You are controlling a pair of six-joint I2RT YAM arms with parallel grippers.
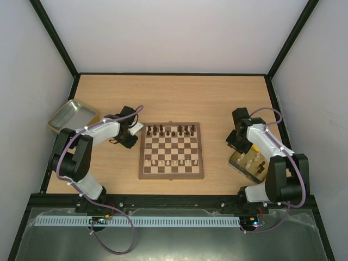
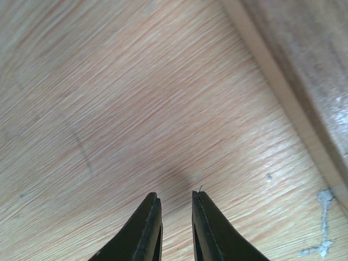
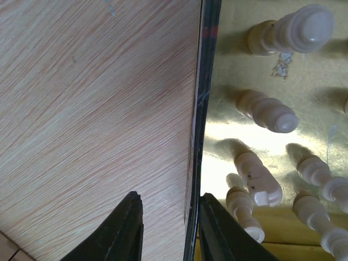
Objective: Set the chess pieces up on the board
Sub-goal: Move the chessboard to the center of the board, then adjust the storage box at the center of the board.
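The board (image 1: pixel 171 149) lies flat in the middle of the table. Dark chess pieces (image 1: pixel 168 130) stand along its far row and pale ones (image 1: pixel 171 162) along a near row. More pale pieces (image 3: pixel 261 111) lie in a shiny tray (image 1: pixel 244 169) right of the board, with two dark ones (image 1: pixel 262 165). My left gripper (image 1: pixel 132 140) hangs low over bare table just left of the board, open and empty (image 2: pixel 174 194); the board's edge (image 2: pixel 304 70) shows beside it. My right gripper (image 1: pixel 234 144) is open and empty (image 3: pixel 169 196), astride the tray's left wall (image 3: pixel 200 109).
An empty metal tray (image 1: pixel 70 115) sits at the far left of the table. Black frame posts and white walls enclose the table on three sides. Bare wooden table (image 1: pixel 174 98) stretches behind the board.
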